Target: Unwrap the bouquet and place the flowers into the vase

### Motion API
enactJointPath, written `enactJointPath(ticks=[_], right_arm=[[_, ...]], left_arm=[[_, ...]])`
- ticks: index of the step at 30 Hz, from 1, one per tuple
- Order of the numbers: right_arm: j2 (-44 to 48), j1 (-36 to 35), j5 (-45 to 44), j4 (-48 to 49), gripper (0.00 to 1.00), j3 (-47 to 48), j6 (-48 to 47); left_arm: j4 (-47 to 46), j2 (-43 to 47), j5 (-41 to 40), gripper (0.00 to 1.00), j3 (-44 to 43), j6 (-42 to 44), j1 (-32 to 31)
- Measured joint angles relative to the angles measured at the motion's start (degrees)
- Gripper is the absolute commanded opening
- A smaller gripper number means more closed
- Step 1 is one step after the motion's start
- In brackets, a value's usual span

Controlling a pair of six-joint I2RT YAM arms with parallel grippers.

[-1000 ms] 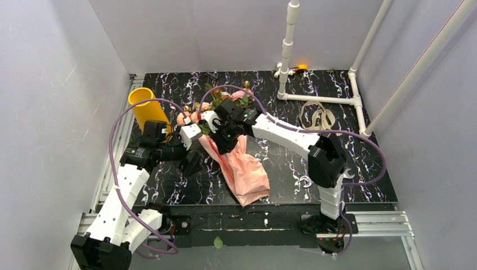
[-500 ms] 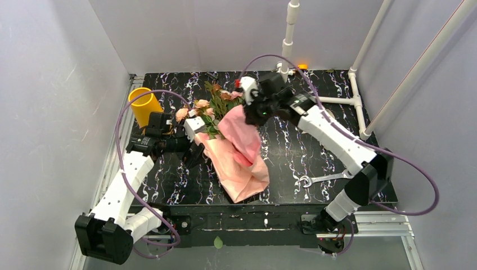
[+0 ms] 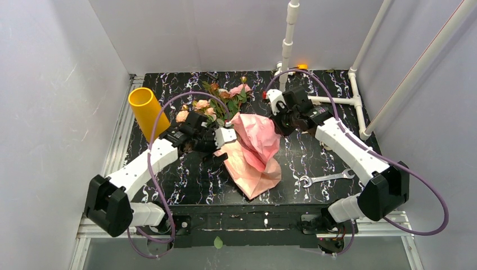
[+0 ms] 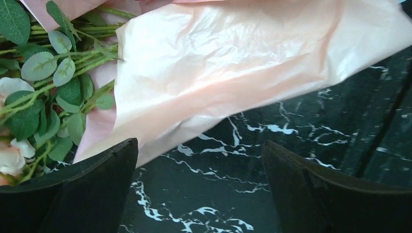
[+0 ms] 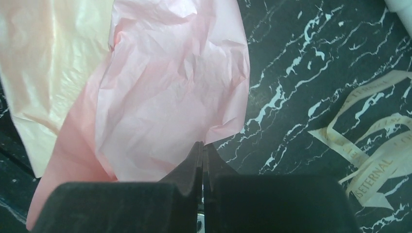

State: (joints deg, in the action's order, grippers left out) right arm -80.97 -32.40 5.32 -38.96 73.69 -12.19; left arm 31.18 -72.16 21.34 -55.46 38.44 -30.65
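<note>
Step in hand: free the flowers (image 3: 216, 106) from the pink paper (image 3: 256, 147). They lie mid-bench toward the far edge, the loosened paper heaped on their near-right side. My right fingers (image 5: 202, 150) are pressed together at the paper's rim; I cannot tell whether they pinch it. My left fingers (image 4: 199, 150) stand wide apart, well above the table near the stems (image 4: 73, 68). Judgement: close the left on the bunched stems, not leaves or paper, then carry them to the vase (image 3: 145, 109) at the left edge.

Top cam overhead, near side, looks down; wrist cams close, share pink paper (image 5: 170, 97).
</note>
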Motion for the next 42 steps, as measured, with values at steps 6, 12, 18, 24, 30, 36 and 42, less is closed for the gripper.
enactJointPath(ticks=[6, 12, 18, 24, 30, 36, 42], right_arm=[[1.8, 2.6, -2.9, 1.4, 0.01, -2.4, -0.3], [3.5, 6.1, -7.3, 4.9, 0.01, -5.0, -4.1], [2.8, 8.5, -12.8, 7.0, 0.01, -10.2, -9.5], [-0.1, 9.0, -18.1, 9.1, 0.01, -15.9, -14.8], [-1.0, 9.0, -21.0, 9.1, 0.01, -19.3, -18.0], [-1.0, 9.0, -24.5, 10.3, 0.01, -23.8, -20.6], [-1.2, 9.0, -25.0, 11.5, 0.22, -25.6, -21.5]], left_arm=[[-4.5, -6.4, -5.8, 0.73, 0.7, 4.6, -3.0], [-6.2, -10.5, -11.0, 0.20, 2.5, 8.3, -3.3], [-8.3, -10.6, -14.4, 0.00, 4.9, 10.7, -2.8], [-8.9, -10.7, -16.8, 0.00, 7.2, 13.0, -1.3], [-10.0, -11.3, -18.4, 0.00, 7.2, 13.5, 1.0], [-10.3, -12.1, -18.4, 0.00, 7.2, 13.5, 4.2], [-11.3, -12.1, -18.4, 0.05, 7.1, 13.4, 5.0]])
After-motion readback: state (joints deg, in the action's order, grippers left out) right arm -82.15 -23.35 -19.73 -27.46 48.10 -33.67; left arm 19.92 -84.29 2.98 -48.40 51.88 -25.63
